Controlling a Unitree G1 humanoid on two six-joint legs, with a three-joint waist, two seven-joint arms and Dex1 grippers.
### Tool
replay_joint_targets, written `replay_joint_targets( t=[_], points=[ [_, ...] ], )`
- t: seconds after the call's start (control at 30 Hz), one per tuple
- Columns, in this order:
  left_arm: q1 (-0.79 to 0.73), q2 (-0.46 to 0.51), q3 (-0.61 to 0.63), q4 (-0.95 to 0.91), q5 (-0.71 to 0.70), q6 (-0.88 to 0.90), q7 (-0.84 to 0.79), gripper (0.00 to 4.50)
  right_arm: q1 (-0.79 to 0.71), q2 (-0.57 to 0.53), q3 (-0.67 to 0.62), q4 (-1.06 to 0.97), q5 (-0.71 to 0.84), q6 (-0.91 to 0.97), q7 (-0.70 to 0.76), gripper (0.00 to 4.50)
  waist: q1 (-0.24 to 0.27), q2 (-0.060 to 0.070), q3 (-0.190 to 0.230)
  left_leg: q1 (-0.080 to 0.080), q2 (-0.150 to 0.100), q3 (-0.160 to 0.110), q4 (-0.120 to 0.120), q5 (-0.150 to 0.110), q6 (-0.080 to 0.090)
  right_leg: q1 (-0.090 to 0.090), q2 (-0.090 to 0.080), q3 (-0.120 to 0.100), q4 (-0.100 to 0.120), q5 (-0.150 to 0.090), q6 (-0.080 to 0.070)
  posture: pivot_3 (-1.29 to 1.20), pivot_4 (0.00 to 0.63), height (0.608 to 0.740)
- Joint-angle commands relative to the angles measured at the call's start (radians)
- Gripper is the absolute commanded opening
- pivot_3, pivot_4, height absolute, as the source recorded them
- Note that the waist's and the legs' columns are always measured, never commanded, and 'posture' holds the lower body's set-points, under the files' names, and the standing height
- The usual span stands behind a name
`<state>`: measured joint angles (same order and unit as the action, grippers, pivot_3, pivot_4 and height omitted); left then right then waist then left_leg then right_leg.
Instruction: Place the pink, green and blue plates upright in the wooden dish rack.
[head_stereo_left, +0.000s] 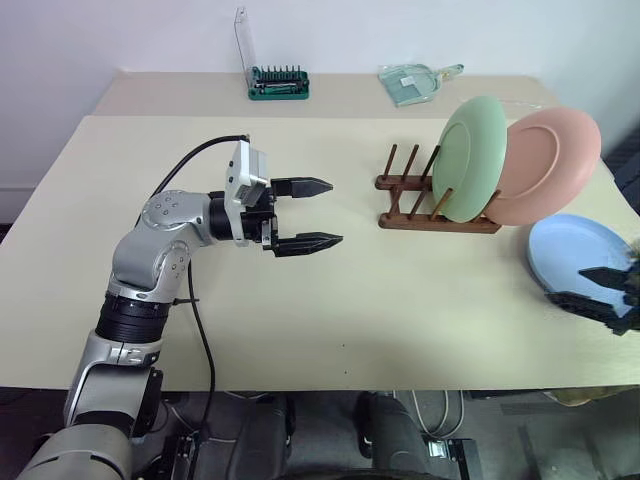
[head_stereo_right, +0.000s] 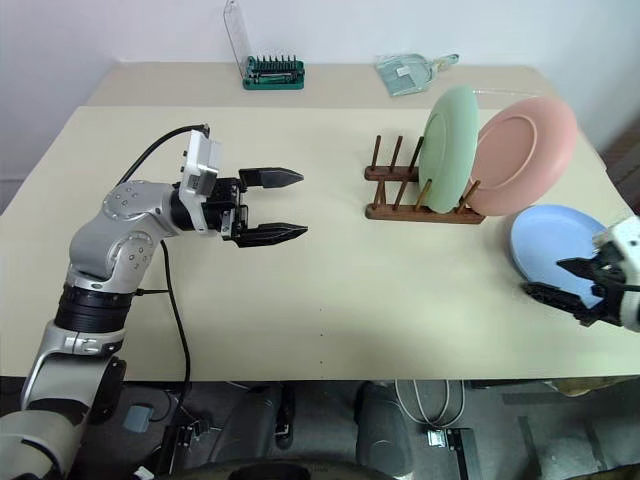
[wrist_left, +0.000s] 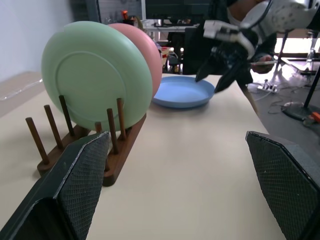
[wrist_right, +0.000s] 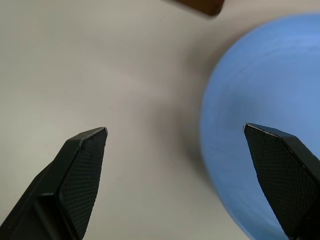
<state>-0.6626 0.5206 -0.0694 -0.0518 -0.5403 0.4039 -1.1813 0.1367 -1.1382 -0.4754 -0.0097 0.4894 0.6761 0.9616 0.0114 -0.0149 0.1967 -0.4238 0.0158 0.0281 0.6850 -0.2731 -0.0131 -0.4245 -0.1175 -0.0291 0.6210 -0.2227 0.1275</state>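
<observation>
The dark wooden dish rack (head_stereo_left: 440, 224) stands right of the table's middle. A green plate (head_stereo_left: 470, 158) stands upright between its pegs, and a pink plate (head_stereo_left: 550, 160) leans upright behind it at the rack's right end. The blue plate (head_stereo_left: 570, 255) lies flat on the table to the right of the rack. My right gripper (head_stereo_right: 543, 276) is open and low over the blue plate's near edge, with the rim between its fingers in the right wrist view (wrist_right: 260, 125). Well left of the rack, my left gripper (head_stereo_left: 336, 212) is open and empty, pointing level at the rack.
A green bit holder with a clear lid (head_stereo_left: 278, 83) and a clear plastic scoop (head_stereo_left: 415, 82) sit at the table's far edge. The blue plate lies close to the table's right edge. Bare tabletop (head_stereo_left: 330, 300) lies between my left gripper and the rack.
</observation>
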Motion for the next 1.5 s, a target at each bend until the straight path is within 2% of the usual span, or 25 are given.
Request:
replay_joint_targets(
  t=[0.03, 0.17, 0.27, 0.5, 0.67, 0.73, 0.83, 1.03, 1.17, 1.3, 1.43, 1.5],
  points=[
    [0.010, 0.020, 0.014, -0.053, 0.000, -0.003, 0.002, 4.50, -0.064, 0.014, 0.056, 0.046, -0.072, -0.038, -0.052, 4.46, 0.001, 0.000, 0.000, 0.000, 0.000, 0.000, 0.000, 0.000, 0.000, 0.000, 0.000, 0.000, 0.000, 0.000, 0.000, 0.00, 0.150, 0.724],
    [0.022, 0.031, 0.022, -0.069, -0.003, 0.004, 0.015, 4.50, -0.118, 0.025, 0.117, 0.121, -0.129, -0.070, -0.069, 4.46, 0.001, 0.000, 0.000, 0.000, 0.000, 0.000, 0.000, 0.000, 0.000, 0.000, 0.000, 0.000, 0.000, 0.000, 0.000, 0.00, 0.150, 0.724],
    [0.030, 0.037, 0.028, -0.080, -0.006, 0.013, 0.027, 4.50, -0.135, 0.022, 0.158, 0.172, -0.165, -0.076, -0.072, 3.65, 0.002, 0.000, 0.000, 0.000, 0.000, 0.000, 0.000, 0.000, 0.000, 0.000, 0.000, 0.000, 0.000, 0.000, 0.000, 0.00, 0.150, 0.724],
    [0.037, 0.047, 0.022, -0.088, -0.002, 0.008, 0.024, 4.50, -0.154, 0.034, 0.172, 0.198, -0.197, -0.083, -0.092, 0.12, 0.000, 0.000, 0.000, 0.000, 0.000, 0.000, 0.000, 0.000, 0.000, 0.001, 0.000, 0.000, 0.000, 0.000, 0.000, 0.00, 0.150, 0.724],
    [0.033, 0.064, 0.021, -0.070, -0.001, -0.003, -0.010, 4.50, -0.205, 0.033, 0.130, 0.211, -0.188, -0.062, -0.111, 0.05, 0.003, 0.000, 0.000, 0.002, 0.000, 0.000, 0.000, 0.000, 0.000, 0.003, 0.000, -0.001, 0.000, 0.000, 0.000, 0.00, 0.150, 0.724],
    [0.037, 0.075, 0.022, -0.072, -0.004, -0.009, -0.031, 4.50, -0.265, 0.023, 0.106, 0.265, -0.218, -0.092, -0.178, 0.05, 0.001, 0.000, 0.000, 0.002, 0.000, 0.000, 0.001, 0.000, 0.000, 0.003, 0.000, 0.000, 0.000, 0.000, 0.000, 0.00, 0.150, 0.724],
    [0.039, 0.082, 0.032, -0.067, -0.024, 0.004, -0.054, 4.50, -0.445, 0.038, 0.063, 0.364, -0.254, -0.172, -0.363, 0.05, -0.003, 0.001, 0.000, 0.002, 0.000, 0.001, 0.001, 0.000, 0.000, 0.003, 0.000, 0.000, 0.000, 0.000, 0.000, 0.00, 0.150, 0.724],
    [0.025, 0.061, 0.043, -0.060, -0.042, 0.015, -0.033, 4.50, -0.663, 0.061, 0.048, 0.464, -0.292, -0.332, -0.509, 0.05, -0.003, 0.002, 0.000, 0.001, 0.000, 0.001, -0.001, 0.000, 0.000, 0.001, 0.000, 0.000, 0.000, 0.000, 0.000, 0.00, 0.150, 0.724],
    [0.030, 0.055, 0.051, -0.069, -0.052, 0.026, -0.018, 4.50, -0.904, 0.236, -0.094, 0.311, 0.071, -0.294, -0.378, 0.05, -0.016, 0.003, 0.000, 0.001, 0.000, 0.001, -0.001, 0.000, 0.000, 0.001, 0.000, 0.000, -0.001, 0.000, 0.000, 0.00, 0.150, 0.724],
    [0.034, 0.054, 0.065, -0.074, -0.060, 0.028, 0.002, 4.50, -1.009, 0.369, -0.187, 0.134, 0.420, -0.145, -0.300, 0.05, -0.021, 0.004, 0.001, 0.001, 0.001, -0.001, -0.002, 0.000, -0.001, 0.001, 0.000, -0.002, 0.001, 0.000, 0.000, 0.00, 0.150, 0.724],
    [0.037, 0.057, 0.081, -0.083, -0.067, 0.034, 0.018, 4.50, -1.035, 0.430, -0.171, 0.064, 0.523, -0.126, -0.300, 0.05, -0.001, 0.004, 0.000, -0.002, 0.000, -0.001, 0.000, 0.000, 0.000, 0.001, 0.000, -0.003, -0.002, 0.000, 0.000, 0.00, 0.150, 0.724],
    [0.040, 0.059, 0.090, -0.088, -0.070, 0.038, 0.024, 4.50, -1.052, 0.466, -0.177, 0.056, 0.642, -0.054, -0.343, 0.05, 0.002, 0.004, 0.000, -0.002, 0.000, -0.001, 0.001, 0.000, 0.000, 0.002, -0.001, -0.003, -0.002, 0.001, 0.000, 0.00, 0.150, 0.724]
  ],
)
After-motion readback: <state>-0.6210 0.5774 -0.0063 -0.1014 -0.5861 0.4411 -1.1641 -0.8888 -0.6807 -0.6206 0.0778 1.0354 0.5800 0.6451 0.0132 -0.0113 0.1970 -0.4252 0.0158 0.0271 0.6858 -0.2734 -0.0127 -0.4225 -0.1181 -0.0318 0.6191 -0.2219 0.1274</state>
